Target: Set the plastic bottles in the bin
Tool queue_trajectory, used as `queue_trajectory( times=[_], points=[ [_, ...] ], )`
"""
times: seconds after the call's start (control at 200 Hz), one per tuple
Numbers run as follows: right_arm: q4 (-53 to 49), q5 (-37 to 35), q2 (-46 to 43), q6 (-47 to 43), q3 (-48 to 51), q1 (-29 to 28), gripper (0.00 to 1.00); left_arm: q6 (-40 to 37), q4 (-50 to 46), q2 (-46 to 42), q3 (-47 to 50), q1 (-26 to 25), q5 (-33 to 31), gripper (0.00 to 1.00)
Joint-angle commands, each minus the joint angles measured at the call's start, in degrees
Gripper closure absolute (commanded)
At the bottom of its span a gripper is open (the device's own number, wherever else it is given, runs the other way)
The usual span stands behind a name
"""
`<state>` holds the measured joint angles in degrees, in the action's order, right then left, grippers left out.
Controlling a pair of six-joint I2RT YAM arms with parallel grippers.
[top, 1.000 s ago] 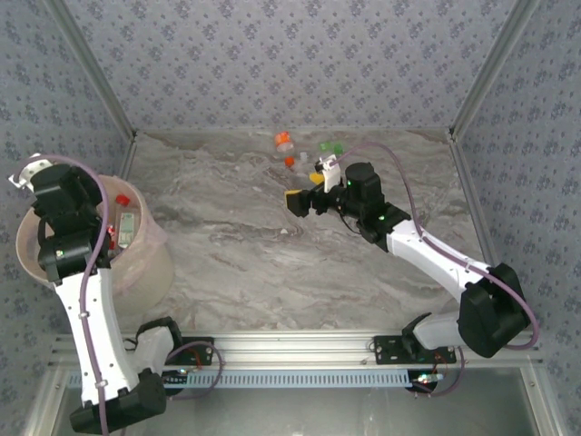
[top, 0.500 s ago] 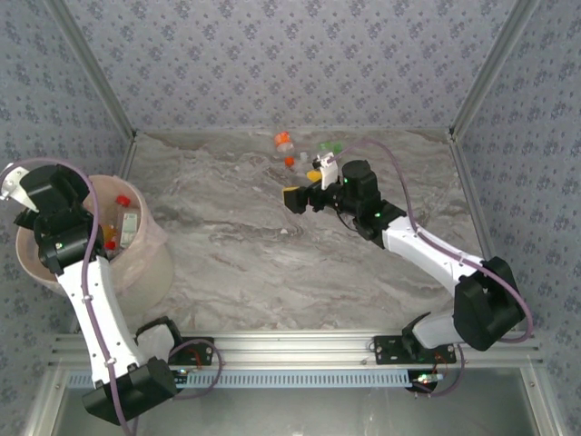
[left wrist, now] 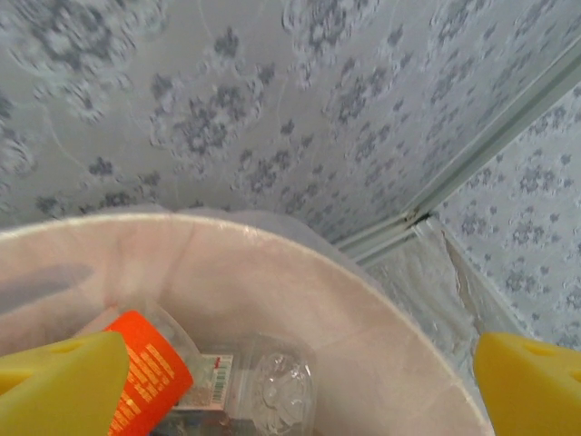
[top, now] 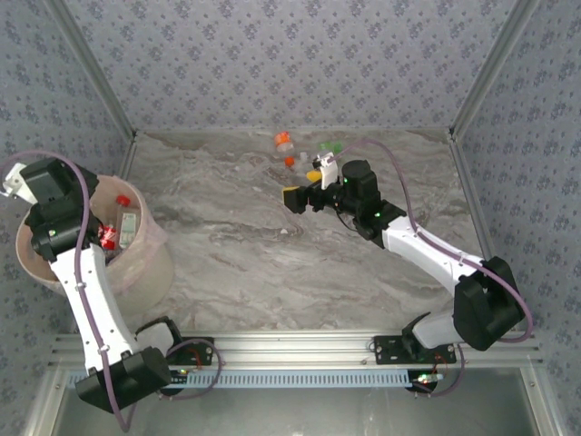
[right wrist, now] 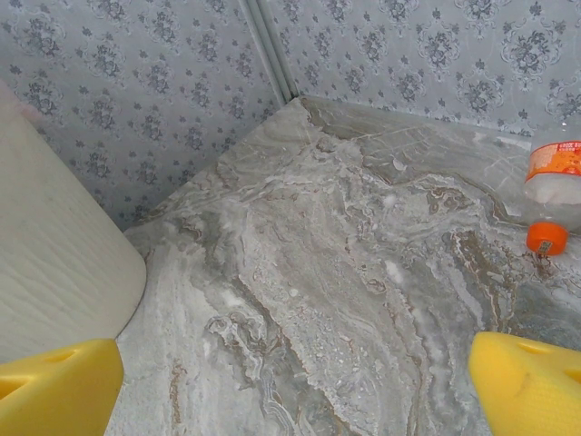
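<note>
The pale pink bin point(top: 150, 263) stands at the table's left edge. Inside it lie plastic bottles, one with a red cap point(top: 122, 200). My left gripper point(left wrist: 290, 391) hangs open over the bin's inside point(left wrist: 300, 300), above an orange-labelled bottle point(left wrist: 150, 372) and a clear crushed one point(left wrist: 283, 386); nothing is between its yellow fingertips point(left wrist: 54, 386). My right gripper point(top: 304, 188) is open and empty over mid-table, just short of the far bottles: an orange-labelled one point(top: 284, 141) with an orange cap point(top: 290, 162) and a green-capped one point(top: 329, 146). The right wrist view shows an orange-labelled bottle point(right wrist: 554, 177).
Patterned walls close in the marble table point(top: 272, 263) on the left, back and right, with metal posts in the corners. The bin's outer wall point(right wrist: 54, 263) shows at the left of the right wrist view. Open tabletop lies between the bin and my right gripper point(right wrist: 290, 386).
My left arm has turned slightly over the bin. My right gripper has stayed where it was, still open.
</note>
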<state>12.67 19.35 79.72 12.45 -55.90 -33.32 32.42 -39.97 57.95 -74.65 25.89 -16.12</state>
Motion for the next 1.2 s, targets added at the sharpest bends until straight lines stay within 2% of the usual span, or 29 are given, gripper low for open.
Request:
queue_trajectory(
  times=[0.0, 0.24, 0.355, 0.505, 0.645, 0.779, 0.934, 1.059, 1.114, 1.194],
  points=[
    [0.1, 0.6, -0.4, 0.5, -2.0, -0.2, 0.00, 1.1, -2.2, -0.1, -0.9, 0.3, 3.0, 0.02],
    [-1.2, -4.0, -0.6, 3.4, -2.0, 0.3, 0.00, 0.9, -5.1, -0.1, -3.7, -1.4, 9.1, 0.02],
    [-1.8, -6.6, -1.0, 5.6, -1.3, 1.3, 0.00, 0.1, -5.9, -0.3, -5.5, -7.9, 7.9, 0.02],
    [-2.6, -10.3, -2.0, 7.6, -0.1, 3.4, 0.00, -0.9, -4.6, 0.8, -7.5, -19.3, 5.7, 0.02],
    [-5.8, -10.9, -2.5, 8.8, 0.0, 7.1, 0.00, -1.5, 0.7, 2.1, -7.3, -27.0, 10.5, 0.02],
    [-8.3, -8.1, -1.5, 7.3, -1.2, 11.9, 0.00, -2.5, 7.1, 4.4, -7.3, -31.3, 18.1, 0.02],
    [-12.6, -4.5, 3.9, 4.1, -6.5, 17.1, 0.00, -4.2, 10.3, 7.0, -7.5, -35.5, 21.2, 0.02],
    [-14.8, -2.2, 11.2, 0.4, -11.9, 20.0, 0.00, -3.9, 12.7, 8.9, -6.8, -36.7, 25.1, 0.02],
    [-17.3, -0.3, 16.0, -0.7, -17.7, 21.1, 0.00, -3.5, 14.0, 9.7, -6.2, -37.0, 27.0, 0.02],
    [-22.6, -1.4, 23.0, 2.3, -26.3, 21.9, 0.00, -3.1, 16.3, 10.4, -4.9, -37.7, 29.6, 0.02]
  ],
)
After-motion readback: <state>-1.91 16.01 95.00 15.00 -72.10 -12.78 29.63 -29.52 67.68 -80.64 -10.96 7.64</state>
